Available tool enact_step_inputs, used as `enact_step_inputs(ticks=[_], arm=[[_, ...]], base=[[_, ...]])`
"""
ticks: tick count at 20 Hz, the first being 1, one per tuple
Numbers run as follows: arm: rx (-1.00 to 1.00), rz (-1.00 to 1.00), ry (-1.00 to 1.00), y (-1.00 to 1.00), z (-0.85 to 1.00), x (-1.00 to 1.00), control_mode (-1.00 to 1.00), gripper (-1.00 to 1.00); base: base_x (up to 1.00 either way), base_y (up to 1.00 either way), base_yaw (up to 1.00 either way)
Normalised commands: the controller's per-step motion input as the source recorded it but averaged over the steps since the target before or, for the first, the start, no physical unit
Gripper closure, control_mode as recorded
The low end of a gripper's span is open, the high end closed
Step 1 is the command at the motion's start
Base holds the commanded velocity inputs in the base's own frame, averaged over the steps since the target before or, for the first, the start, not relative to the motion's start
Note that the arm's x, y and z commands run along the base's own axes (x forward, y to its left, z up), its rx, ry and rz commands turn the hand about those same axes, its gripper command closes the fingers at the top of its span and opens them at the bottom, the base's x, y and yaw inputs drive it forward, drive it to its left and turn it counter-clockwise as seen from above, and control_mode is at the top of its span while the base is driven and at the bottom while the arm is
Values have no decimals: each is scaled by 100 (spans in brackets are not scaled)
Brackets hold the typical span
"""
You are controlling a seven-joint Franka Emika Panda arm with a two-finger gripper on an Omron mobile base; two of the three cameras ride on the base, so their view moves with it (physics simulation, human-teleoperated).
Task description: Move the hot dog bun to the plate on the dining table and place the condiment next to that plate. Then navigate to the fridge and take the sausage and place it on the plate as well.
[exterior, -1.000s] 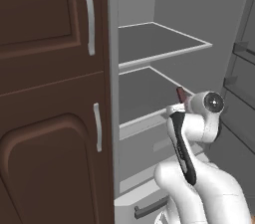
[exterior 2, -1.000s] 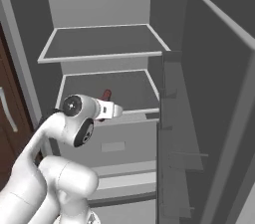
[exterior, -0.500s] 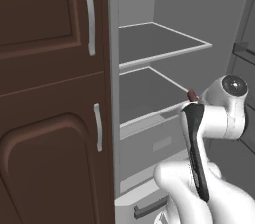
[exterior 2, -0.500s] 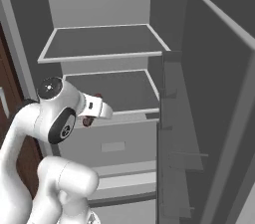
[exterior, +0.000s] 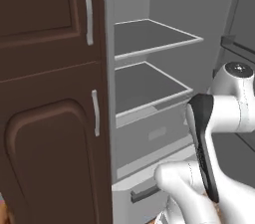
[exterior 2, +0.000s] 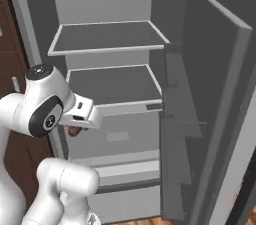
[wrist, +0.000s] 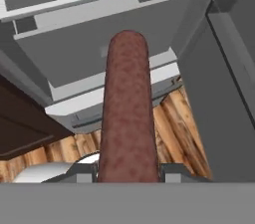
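Hand point(wrist: 127, 170): closed around the sausage point(wrist: 127, 113), outside the fridge point(exterior 2: 115, 54).
Risk: sausage may slip out while driving; the grip sits at 1 end.

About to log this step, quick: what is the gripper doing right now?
Gripper: shut on the sausage, which sticks out lengthwise between the jaws, in front of the open fridge.

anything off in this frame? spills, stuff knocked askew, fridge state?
Nothing spilled or damaged. The fridge door stands wide open, as the fetch step needs, and both shelves sit level and bare. The gripper is shut on the sausage, which sticks straight out from it, outside the fridge.
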Motion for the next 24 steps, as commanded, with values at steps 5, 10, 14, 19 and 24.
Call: enact_step_inputs(ticks=[5,10,14,19,24], arm=[[0,0,0,0,0,0,100,100],[0,0,0,0,0,0,100,100],[0,0,0,0,0,0,100,100],[0,0,0,0,0,0,100,100],[0,0,0,0,0,0,100,100]], base=[[-100,31,-10],[-100,34,-13],[-100,7,-30],[-100,-4,-58],[-84,-26,-66]])
